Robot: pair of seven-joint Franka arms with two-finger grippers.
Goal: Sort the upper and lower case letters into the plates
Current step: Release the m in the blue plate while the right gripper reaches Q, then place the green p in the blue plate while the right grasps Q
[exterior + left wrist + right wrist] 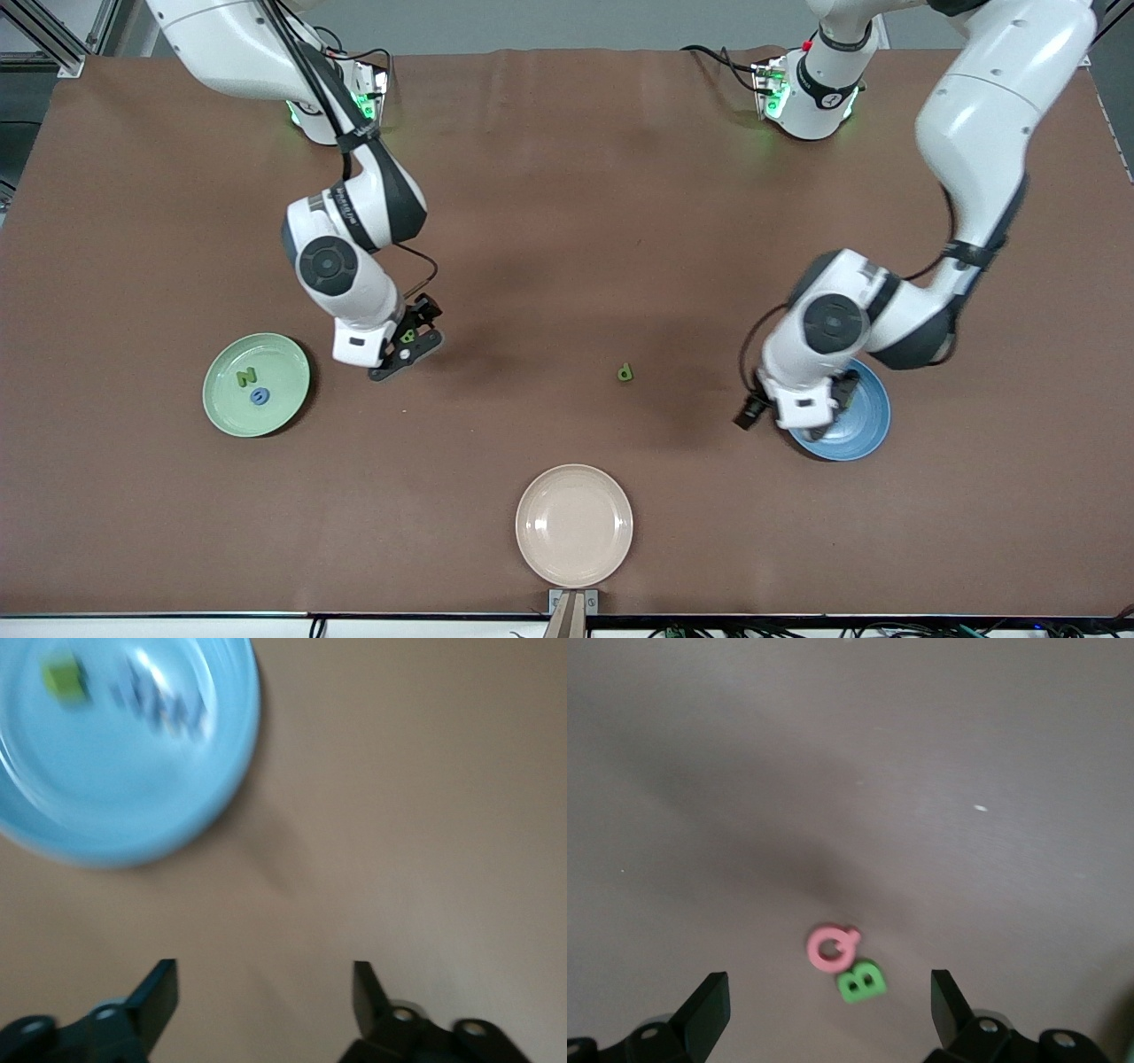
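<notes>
My left end effector (261,992) hangs over the blue plate's (864,434) rim, fingers spread, holding nothing; a small green piece (64,678) lies in that plate. My right end effector (828,1010) hovers wide open and unladen over a pink Q (830,947) touching a green B (860,981). The mint plate (221,390) holds two letters; a green d (625,373) lies between the plates.

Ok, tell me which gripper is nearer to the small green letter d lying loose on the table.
Left, clearly. The left gripper hangs open over the blue plate's edge, toward the left arm's end from the green letter d. The right gripper is open over a pink Q and green B.
</notes>
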